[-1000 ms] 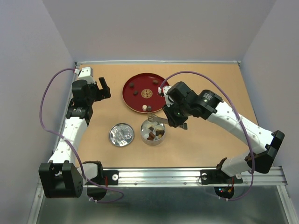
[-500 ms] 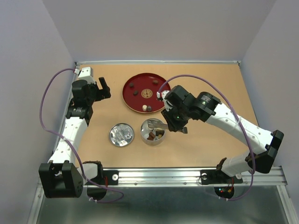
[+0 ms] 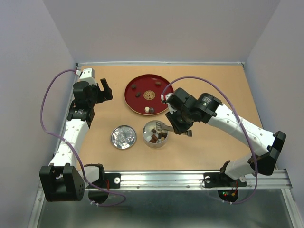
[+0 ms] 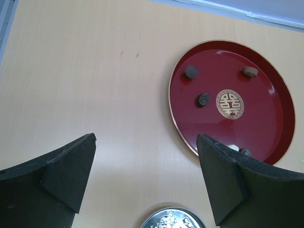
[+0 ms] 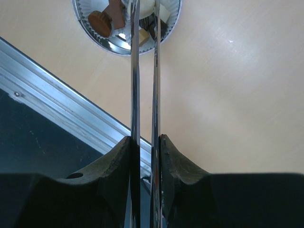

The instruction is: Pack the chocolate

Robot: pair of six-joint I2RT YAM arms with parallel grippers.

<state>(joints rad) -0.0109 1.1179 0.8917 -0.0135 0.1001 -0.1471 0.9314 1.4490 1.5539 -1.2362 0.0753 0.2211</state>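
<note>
From the top view, my right pincer (image 3: 179, 124) has swung a little over the last second. The tongs (image 3: 166, 127) it carries stood at the tin's (image 3: 148, 137) 12 o'clock rim then, and their tips now reach just inside it. I read that as a drop in progress, or only just finished. Some chocolate (image 3: 156, 137) already lies in the tin. The plate (image 3: 164, 95), at the tin's 12 o'clock, has the same few pieces as before, so several runs remain. The lid (image 3: 123, 137) lies on the tabletop (image 3: 213, 85) at the tin's 9 o'clock, unmoved.

The left wrist view shows my left pincer (image 4: 147, 175) gaping wide and empty, parked as before. Below it the plate has dark pieces near 9 and 10 o'clock and a cream one near 6.

In the right wrist view, the right pincer is clamped hard on the tongs' handles, with the blades (image 5: 135, 95) squeezed nearly together. Their tips sit inside the tin among brown and cream pieces. I cannot tell whether a piece is pinched between them.
</note>
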